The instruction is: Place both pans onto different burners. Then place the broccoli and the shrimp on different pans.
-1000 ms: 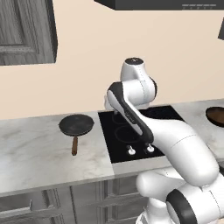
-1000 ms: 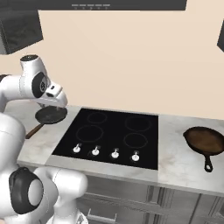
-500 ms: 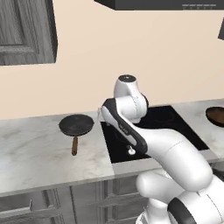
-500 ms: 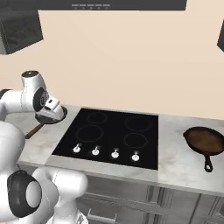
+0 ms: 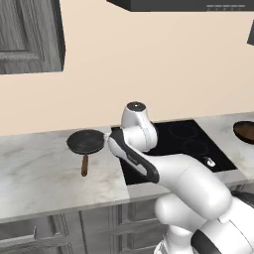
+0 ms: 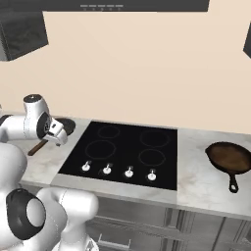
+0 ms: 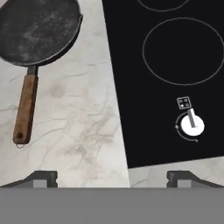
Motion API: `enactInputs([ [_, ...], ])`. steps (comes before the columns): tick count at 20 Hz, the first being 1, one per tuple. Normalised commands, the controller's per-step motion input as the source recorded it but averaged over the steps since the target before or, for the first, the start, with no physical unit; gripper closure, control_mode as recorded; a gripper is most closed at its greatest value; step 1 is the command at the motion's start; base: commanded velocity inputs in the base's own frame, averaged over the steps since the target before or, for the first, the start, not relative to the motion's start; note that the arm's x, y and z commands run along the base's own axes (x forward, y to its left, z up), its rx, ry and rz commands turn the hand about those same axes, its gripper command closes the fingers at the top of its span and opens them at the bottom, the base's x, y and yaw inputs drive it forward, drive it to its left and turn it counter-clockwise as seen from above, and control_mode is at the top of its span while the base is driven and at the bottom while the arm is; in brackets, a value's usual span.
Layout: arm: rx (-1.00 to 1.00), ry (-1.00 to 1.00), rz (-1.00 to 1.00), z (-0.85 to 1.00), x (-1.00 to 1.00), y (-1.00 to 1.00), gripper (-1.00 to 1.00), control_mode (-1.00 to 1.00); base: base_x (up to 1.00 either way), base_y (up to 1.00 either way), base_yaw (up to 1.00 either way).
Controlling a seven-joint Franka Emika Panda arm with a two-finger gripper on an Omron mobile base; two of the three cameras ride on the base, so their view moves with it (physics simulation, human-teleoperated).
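Now the arm has swung down and leftward from its higher pose a second ago, so the gripper (image 7: 112,177) hangs low over the table (image 7: 78,131) at the cooktop's (image 6: 127,152) left edge, jaws spread wide and holding nothing. That puts it within reach of the dark grey pan (image 5: 86,142), which looks like the first thing to be fetched; neither pan sits on a burner yet, so the task appears barely begun.

The dark grey pan rests on the table just left of the cooktop, apart from it. Its long axis runs from the round bowl to the wooden handle (image 7: 25,108), and the handle points toward the table's front edge, roughly parallel to the cooktop's side. In the hand view the handle lies to the left of the gripper, not between the fingertips (image 7: 43,178).

The brown pan (image 6: 227,158) sits on the table well to the right of the cooktop, its short handle also pointing frontward.
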Motion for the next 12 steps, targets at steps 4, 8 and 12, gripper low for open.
enactInputs([
  [4, 0.00, 0.01, 0.00, -0.24, 0.03, 0.30, -1.00, -1.00, 0.00, 0.00, 0.00],
  [8, 0.00, 0.02, 0.00, -0.18, 0.00, 0.27, -1.00, -1.00, 0.00, 0.00, 0.00],
  [12, 0.00, 0.00, 0.00, -0.08, 0.11, 0.31, -1.00, -1.00, 0.00, 0.00, 0.00],
])
